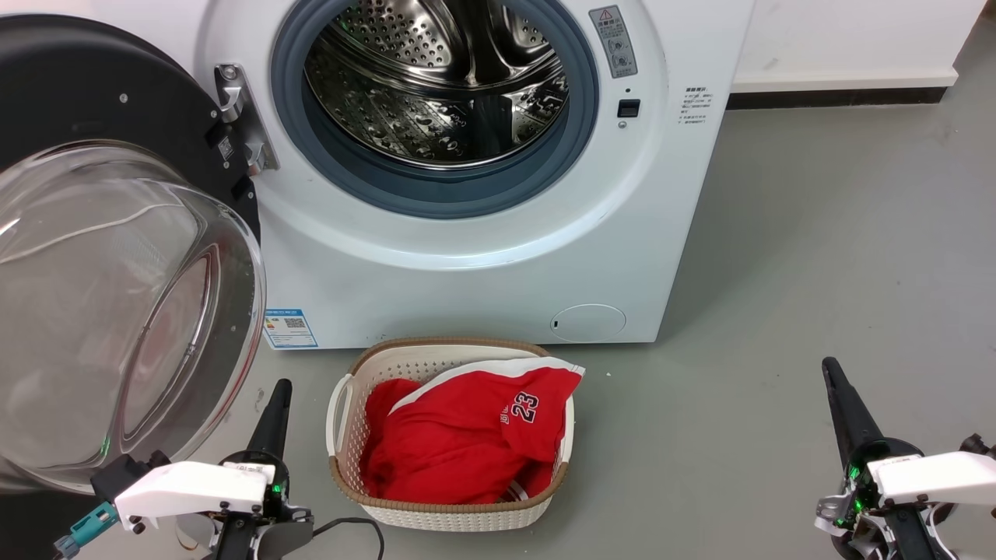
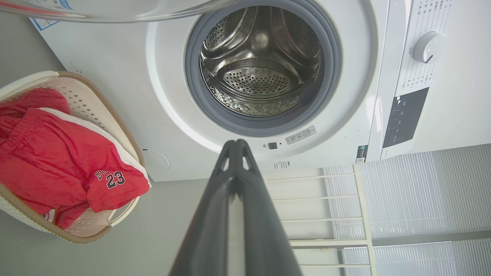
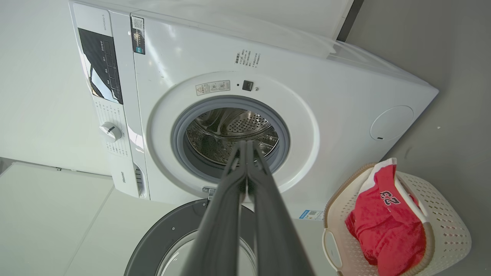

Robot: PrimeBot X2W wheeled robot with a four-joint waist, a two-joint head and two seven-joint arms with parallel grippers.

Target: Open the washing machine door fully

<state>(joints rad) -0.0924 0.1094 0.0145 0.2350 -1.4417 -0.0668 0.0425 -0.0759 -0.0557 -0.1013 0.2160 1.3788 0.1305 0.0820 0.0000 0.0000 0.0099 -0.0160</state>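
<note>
Black-rimmed glass hangs wide: the washing machine door [image 1: 117, 272] stands swung open at nine o'clock of the steel drum [image 1: 443, 85].
Hinged on the left of the white washer [image 1: 467, 280], it bulges its clear bowl toward the room, just beside the left fingers [image 1: 272, 424] at seven o'clock, which are pressed together on nothing. The right fingers [image 1: 848, 412], at five o'clock over the grey floor [image 1: 778, 272], are likewise closed and empty. A white basket [image 1: 342, 404] holding a red jersey [image 1: 467, 443] sits at six o'clock, just before the washer.
</note>
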